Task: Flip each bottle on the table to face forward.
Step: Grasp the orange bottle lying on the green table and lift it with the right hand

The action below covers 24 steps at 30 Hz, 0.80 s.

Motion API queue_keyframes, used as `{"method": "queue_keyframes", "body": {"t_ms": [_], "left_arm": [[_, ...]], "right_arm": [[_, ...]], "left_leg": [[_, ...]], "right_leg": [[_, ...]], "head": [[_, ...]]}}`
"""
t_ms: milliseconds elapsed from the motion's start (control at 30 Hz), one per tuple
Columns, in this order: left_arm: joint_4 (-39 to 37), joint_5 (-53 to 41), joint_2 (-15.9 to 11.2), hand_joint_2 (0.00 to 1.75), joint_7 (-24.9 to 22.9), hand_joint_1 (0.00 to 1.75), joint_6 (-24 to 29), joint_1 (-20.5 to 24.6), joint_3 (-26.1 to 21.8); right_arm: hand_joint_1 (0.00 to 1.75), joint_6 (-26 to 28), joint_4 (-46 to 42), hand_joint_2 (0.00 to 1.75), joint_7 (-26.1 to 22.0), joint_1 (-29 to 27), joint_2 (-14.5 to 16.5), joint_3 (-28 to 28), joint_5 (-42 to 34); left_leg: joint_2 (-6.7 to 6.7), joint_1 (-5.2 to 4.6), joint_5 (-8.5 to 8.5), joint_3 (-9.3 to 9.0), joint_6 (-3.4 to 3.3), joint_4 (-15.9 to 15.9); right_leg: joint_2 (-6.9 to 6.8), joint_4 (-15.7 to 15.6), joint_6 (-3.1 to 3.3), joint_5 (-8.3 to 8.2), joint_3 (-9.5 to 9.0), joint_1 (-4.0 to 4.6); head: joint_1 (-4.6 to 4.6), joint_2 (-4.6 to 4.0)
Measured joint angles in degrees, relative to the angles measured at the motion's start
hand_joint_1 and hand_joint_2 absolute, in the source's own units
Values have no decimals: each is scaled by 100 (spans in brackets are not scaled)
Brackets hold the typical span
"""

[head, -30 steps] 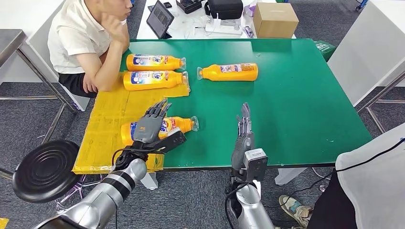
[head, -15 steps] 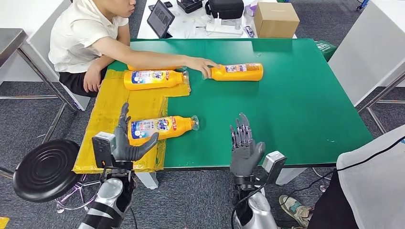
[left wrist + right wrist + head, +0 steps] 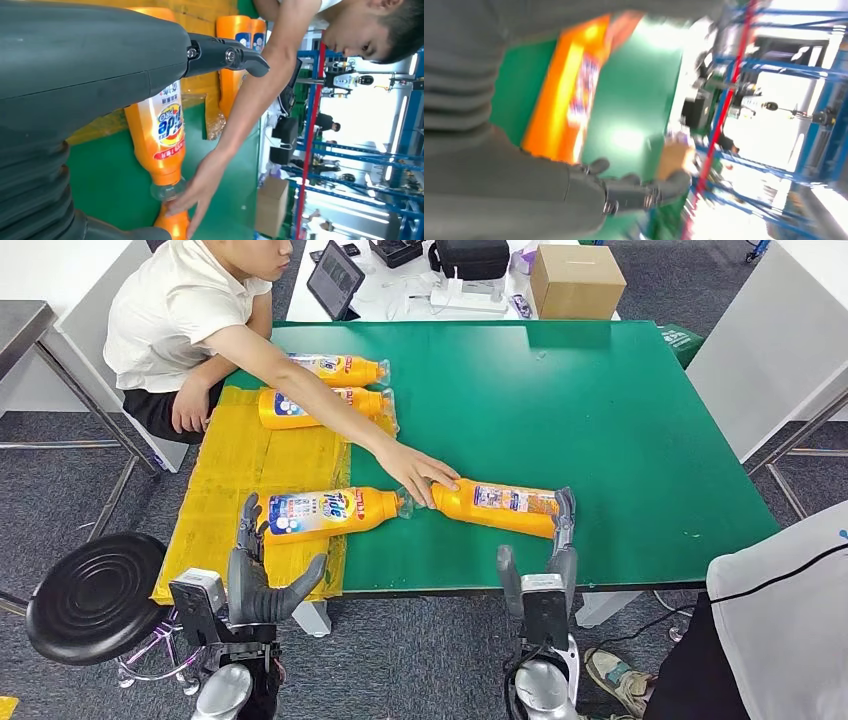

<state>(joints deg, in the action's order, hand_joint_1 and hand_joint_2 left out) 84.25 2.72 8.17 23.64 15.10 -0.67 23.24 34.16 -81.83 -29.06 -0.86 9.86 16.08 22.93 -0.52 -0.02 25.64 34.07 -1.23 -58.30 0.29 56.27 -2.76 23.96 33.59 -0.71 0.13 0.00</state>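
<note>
An orange bottle (image 3: 330, 512) (image 3: 162, 135) lies on the yellow mat (image 3: 250, 460) with its blue label up and its cap to the right. A second orange bottle (image 3: 500, 505) (image 3: 569, 100) lies on the green table (image 3: 600, 420), neck to neck with the first; a person's hand (image 3: 420, 475) (image 3: 195, 190) rests on its neck. Two more bottles (image 3: 345, 368) (image 3: 290, 405) lie at the back of the mat, partly behind the person's arm. My left hand (image 3: 255, 580) hangs open at the table's front edge, just short of the near bottle. My right hand (image 3: 540, 575) (image 3: 624, 192) is open, fingertips (image 3: 565, 510) beside the second bottle's base.
The person sits at the table's left side, arm stretched across the mat. A black round stool (image 3: 95, 595) stands at front left. Another person's white sleeve (image 3: 780, 610) is at front right. A cardboard box (image 3: 577, 280) and a tablet (image 3: 335, 280) lie on the far table.
The person has dragged the far bottle from the back of the table to the front, beside my right hand. My left hand has risen and my right has dropped, both now at the front edge; the left has come off the near bottle.
</note>
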Motion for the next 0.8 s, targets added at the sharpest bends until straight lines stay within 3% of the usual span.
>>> {"method": "queue_keyframes", "body": {"t_ms": [167, 300, 433, 633, 800], "left_arm": [[-18, -463, 14, 175, 5, 0, 261, -38, 85], [-178, -584, 86, 175, -7, 0, 282, 58, 115], [-450, -781, 254, 175, -4, 0, 507, 221, 228], [-791, -614, 406, 175, -50, 0, 430, 401, 428], [-921, -567, 425, 175, -51, 0, 431, 482, 511]], "right_arm": [[0, 376, 377, 175, 546, 201, -510, -1, 2144], [0, 496, 1102, 175, 893, 613, -800, -3, 3098], [0, 526, 1937, 175, 1351, 1185, -882, 34, 4037], [0, 525, 3089, 175, 1914, 1967, -927, 217, 4526], [0, 525, 3650, 175, 2028, 2292, -978, 321, 4568]], "left_leg": [[0, -6, -2, 1, -4, 0], [1, -9, -8, 0, -10, 0], [1, -9, -12, 0, -11, -1], [0, -9, -14, 0, -12, -2], [-1, -9, -13, 4, -12, -2]], "right_leg": [[0, -1, -3, -3, -1, -5], [0, -1, -10, -10, -2, -8], [0, 0, -14, -13, -2, -8], [0, 1, -15, -14, -1, -8], [0, 1, -15, -13, 1, -8]], "head": [[0, 0], [-1, 0], [-1, 0], [-1, 0], [-2, 0]]}}
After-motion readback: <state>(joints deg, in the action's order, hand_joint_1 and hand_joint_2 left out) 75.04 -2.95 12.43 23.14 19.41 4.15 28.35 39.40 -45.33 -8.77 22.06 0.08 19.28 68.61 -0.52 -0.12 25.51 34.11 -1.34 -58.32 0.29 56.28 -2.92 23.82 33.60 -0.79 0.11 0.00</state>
